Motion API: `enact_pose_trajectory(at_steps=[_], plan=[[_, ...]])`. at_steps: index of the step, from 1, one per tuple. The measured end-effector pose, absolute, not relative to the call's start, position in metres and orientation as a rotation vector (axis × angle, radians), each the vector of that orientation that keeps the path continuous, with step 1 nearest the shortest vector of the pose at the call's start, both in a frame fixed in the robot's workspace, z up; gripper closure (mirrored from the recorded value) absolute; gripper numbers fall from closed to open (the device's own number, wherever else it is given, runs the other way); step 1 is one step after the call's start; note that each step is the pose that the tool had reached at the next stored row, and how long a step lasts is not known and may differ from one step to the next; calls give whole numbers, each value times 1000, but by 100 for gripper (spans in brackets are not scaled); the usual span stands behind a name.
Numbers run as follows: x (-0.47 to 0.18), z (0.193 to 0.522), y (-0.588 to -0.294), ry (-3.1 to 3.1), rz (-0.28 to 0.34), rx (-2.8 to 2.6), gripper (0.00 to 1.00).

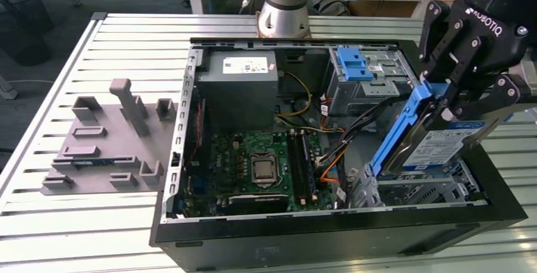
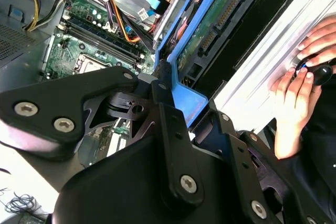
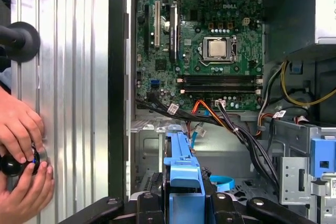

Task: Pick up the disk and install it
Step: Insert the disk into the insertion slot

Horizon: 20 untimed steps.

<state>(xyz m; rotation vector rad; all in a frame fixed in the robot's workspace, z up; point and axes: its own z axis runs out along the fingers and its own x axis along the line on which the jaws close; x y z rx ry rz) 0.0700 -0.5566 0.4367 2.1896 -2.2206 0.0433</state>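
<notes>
Blue-framed disk, tilted on edge, is clamped by the end effector over the computer case.

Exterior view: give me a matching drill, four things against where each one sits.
Things:
1. disk
2. grey metal box
3. motherboard
4. grey fixture plate

Places:
A. on the slatted table, outside the case, at the exterior view's left
B. flat on the case floor
C. tilted, clamped in the end effector, above the drive cage at the exterior view's right
D. inside the case, at the end near the arm's base, white sticker on it

Pairs: 1-C, 2-D, 3-B, 4-A.
</notes>
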Motion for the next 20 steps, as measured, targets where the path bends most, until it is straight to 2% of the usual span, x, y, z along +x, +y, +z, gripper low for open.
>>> enact_pose_trajectory(at_steps=[20], plan=[[70,417,-557,-2264,42,2144,64]])
